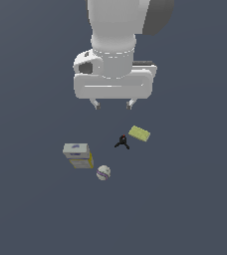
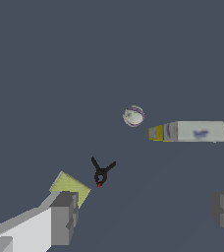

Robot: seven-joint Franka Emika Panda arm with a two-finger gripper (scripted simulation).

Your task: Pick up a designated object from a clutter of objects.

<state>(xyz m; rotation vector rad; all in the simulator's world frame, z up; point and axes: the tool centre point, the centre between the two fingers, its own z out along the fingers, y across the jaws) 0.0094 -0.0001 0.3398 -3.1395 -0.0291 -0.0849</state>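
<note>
Open claw hangs above four small items on the dark tabletop.

The claw [image 1: 113,104] has its fingers spread apart and holds nothing. The grey-white carton [image 1: 77,155] with yellow edges lies toward the exterior view's left, apart from the claw. A white ball [image 1: 103,173] sits just beside the carton. A small black clamp [image 1: 122,142] lies between the carton and a flat yellow-green block [image 1: 139,133], which sits toward the exterior view's right.
</note>
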